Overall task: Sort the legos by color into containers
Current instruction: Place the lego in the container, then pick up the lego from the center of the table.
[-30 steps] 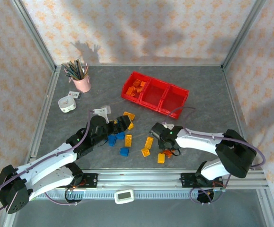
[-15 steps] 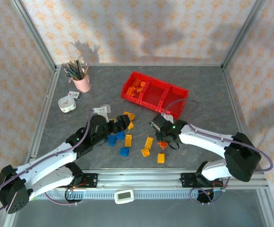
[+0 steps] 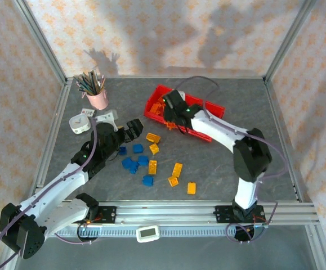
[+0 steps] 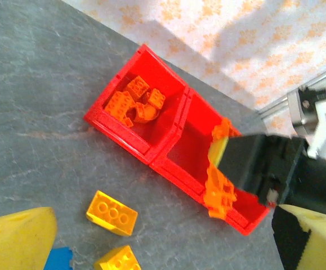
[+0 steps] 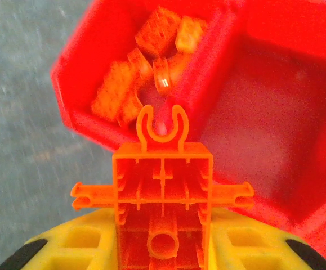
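The containers (image 3: 206, 117) are three joined red bins at the back of the table. The left bin holds several deep orange legos (image 3: 163, 104), also seen in the left wrist view (image 4: 134, 104) and the right wrist view (image 5: 146, 62). My right gripper (image 3: 177, 114) (image 5: 163, 247) is shut on an orange clip-ended brick (image 5: 163, 191) (image 4: 219, 191). It hangs over the wall between the left and middle bins (image 5: 275, 112). My left gripper (image 3: 131, 128) (image 4: 165, 242) is open and empty above the table. Loose blue legos (image 3: 132, 163) and yellow legos (image 3: 152, 166) (image 4: 112, 212) lie near it.
A pink pencil cup (image 3: 98, 98) and a white round object (image 3: 79, 124) stand at the back left. More yellow bricks (image 3: 177, 170) lie toward the front. A white timer (image 3: 148, 233) sits on the front rail.
My right arm has lifted the orange brick from the table's front and carried it back to the bins. My left gripper has drawn back and to the left, away from the blue bricks.
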`<action>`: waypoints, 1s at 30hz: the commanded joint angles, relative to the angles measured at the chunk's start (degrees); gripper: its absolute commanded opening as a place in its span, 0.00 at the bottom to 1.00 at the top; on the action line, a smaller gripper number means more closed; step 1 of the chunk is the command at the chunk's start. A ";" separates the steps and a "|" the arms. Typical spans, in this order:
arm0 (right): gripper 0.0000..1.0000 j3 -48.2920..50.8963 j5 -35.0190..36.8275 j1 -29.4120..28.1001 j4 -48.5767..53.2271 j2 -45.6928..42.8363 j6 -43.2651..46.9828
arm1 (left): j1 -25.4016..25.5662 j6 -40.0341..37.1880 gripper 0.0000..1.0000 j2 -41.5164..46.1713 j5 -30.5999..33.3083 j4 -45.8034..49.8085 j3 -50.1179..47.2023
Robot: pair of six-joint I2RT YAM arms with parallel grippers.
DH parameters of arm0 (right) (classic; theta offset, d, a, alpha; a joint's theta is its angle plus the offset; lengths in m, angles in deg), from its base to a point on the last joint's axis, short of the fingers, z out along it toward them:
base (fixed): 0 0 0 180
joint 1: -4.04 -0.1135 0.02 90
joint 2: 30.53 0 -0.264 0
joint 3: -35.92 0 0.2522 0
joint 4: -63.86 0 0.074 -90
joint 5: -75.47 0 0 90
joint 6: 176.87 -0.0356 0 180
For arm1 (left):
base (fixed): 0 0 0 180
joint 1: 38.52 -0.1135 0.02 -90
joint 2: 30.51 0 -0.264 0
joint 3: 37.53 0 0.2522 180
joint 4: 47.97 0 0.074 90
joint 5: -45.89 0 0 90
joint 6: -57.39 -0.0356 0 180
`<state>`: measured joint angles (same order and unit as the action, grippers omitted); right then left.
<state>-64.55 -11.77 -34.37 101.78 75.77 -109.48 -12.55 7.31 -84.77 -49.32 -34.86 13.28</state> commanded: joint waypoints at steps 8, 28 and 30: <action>0.32 -26.46 -3.73 6.08 -1.51 20.81 1.30 | -4.49 -2.04 0.99 -4.41 -4.16 -1.33 2.44; 0.71 -1.39 -2.37 0.01 -2.50 -0.56 4.00 | -4.80 -0.66 0.99 2.40 -6.44 4.37 -0.20; 0.73 3.50 -2.57 -2.67 -2.55 -2.79 5.16 | -4.80 -0.08 0.99 4.60 -6.15 6.45 -1.30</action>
<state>-66.17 -15.81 -34.37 99.99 75.36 -106.03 -16.94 6.52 -82.76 -55.68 -32.76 13.66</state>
